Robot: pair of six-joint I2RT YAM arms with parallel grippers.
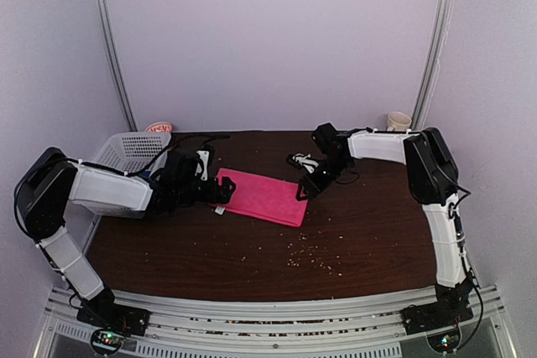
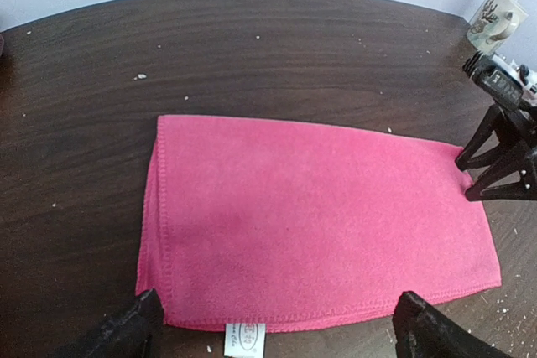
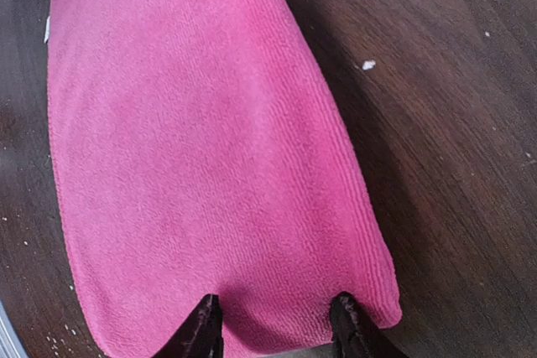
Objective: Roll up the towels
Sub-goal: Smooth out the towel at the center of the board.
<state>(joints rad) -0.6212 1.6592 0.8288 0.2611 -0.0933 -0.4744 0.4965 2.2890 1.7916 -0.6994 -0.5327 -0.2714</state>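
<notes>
Dark table, pink towel flat (tagged), left gripper and right gripper spread at opposite ends.

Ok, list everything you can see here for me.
pink towel: one, bright pink, flat mid-table
label: one, white, on the towel's left edge
basket: one, white lattice, far left corner
red-and-white object: one, behind the basket, unidentifiable
mug: one, cream, far right corner
crumbs: many, pale, scattered near the towel
table: one, dark brown wood, under everything
left arm: one, white and black, left side
right arm: one, white and black, right side
left pincer: one, black, open at the towel's left edge
right pincer: one, black, open at the towel's right edge
</notes>
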